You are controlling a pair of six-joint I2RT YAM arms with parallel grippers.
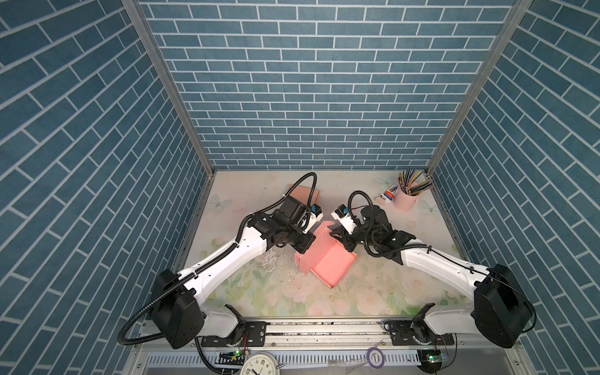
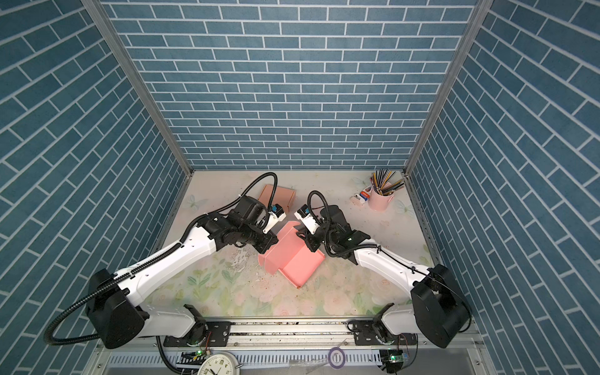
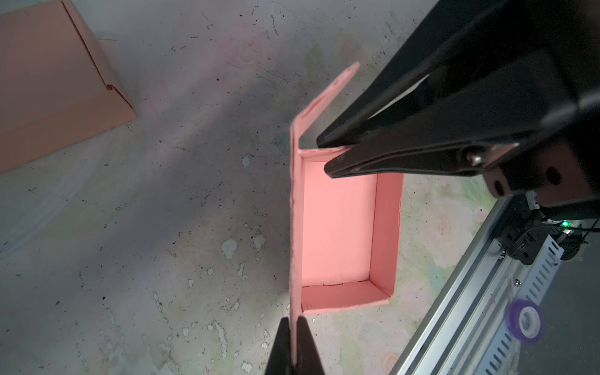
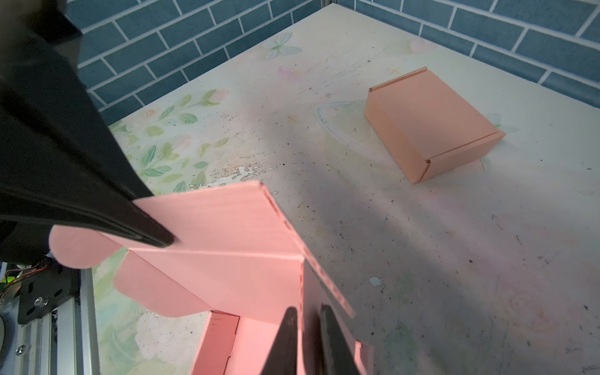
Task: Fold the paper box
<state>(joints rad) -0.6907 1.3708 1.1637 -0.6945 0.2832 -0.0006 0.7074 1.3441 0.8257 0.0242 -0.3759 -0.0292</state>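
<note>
The pink paper box (image 1: 328,264) is rested on the tabletop (image 1: 292,292) between the two tools, with its tray formed and its lid not yet closed. The left tool (image 3: 293,321) is clamped on the raised lid panel (image 4: 220,217), apparently so that the panel is held clear of the tray. The right tool (image 3: 328,156) is closing on the end wall (image 3: 311,151) just ahead of it, probably to steady the tray for the lid fold.
</note>
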